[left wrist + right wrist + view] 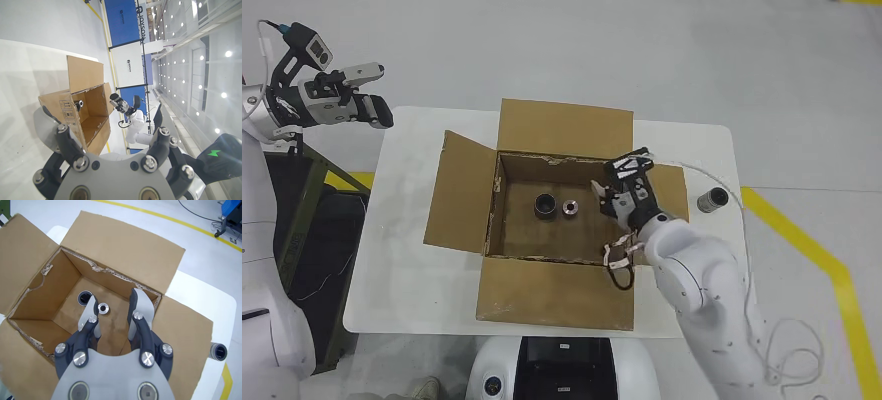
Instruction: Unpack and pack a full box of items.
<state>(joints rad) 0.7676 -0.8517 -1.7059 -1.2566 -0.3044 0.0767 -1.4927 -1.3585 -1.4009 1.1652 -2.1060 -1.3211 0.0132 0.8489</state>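
- Brown cardboard box, flaps open, on white table.
- Two pieces on its floor: dark metal ring-sleeve, just beside it a silver flanged bush.
- One steel cylinder still out on the table, right of the box.
- Right gripper above the box's inside, fingers spread, empty.
- Left gripper held off the table's left side, released, empty.
- Judgement: repacking seems near its end; last cylinder to come.
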